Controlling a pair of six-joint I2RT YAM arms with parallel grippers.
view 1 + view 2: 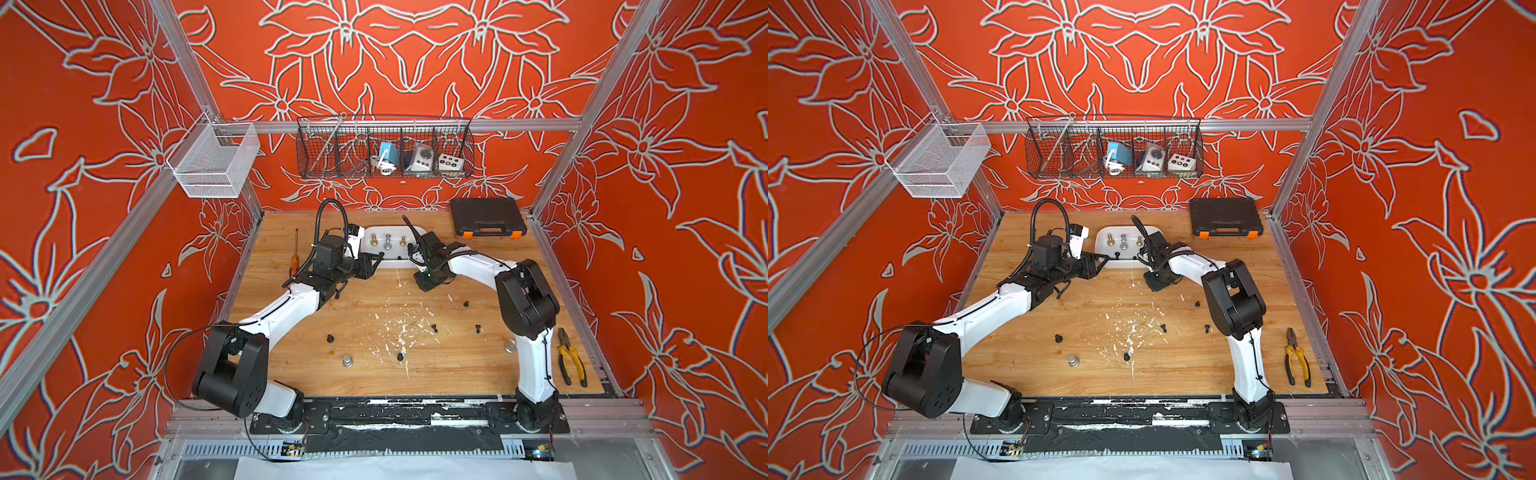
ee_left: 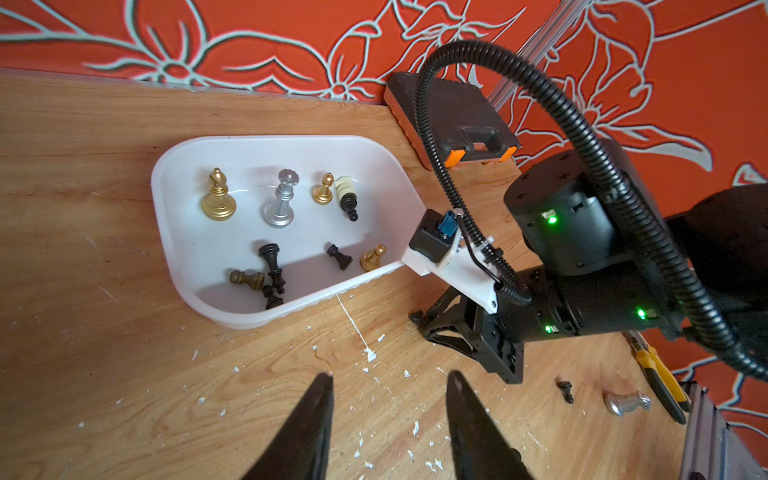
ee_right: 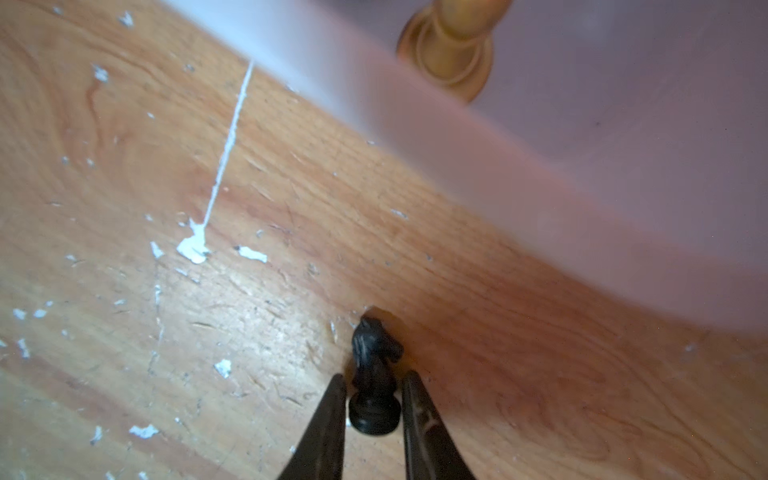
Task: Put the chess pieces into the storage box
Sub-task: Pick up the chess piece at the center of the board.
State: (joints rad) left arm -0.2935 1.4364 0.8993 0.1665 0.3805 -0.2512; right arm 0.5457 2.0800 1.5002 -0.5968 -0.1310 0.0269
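Observation:
The white storage box (image 1: pixel 390 259) (image 2: pixel 166 216) sits at the back middle of the table. It holds gold (image 2: pixel 218 195), silver (image 2: pixel 282 199), cream (image 2: pixel 344 186) and several small black chess pieces. My right gripper (image 3: pixel 375 376) is down at the table just in front of the box wall (image 3: pixel 540 187). It is closing on a small black knight (image 3: pixel 374 357) lying on the wood. My left gripper (image 2: pixel 390 376) (image 1: pixel 379 261) hovers open and empty by the box's front left corner. Loose black pieces (image 1: pixel 330 338) (image 1: pixel 434 327) and silver ones (image 1: pixel 347 360) (image 2: pixel 627 402) lie nearer the front.
A black case with orange latches (image 1: pixel 486 216) lies at the back right. An orange-handled screwdriver (image 1: pixel 296 253) lies along the left edge and yellow pliers (image 1: pixel 571 361) along the right. Wire baskets (image 1: pixel 384 147) hang on the back rail. White paint flecks mark the wood.

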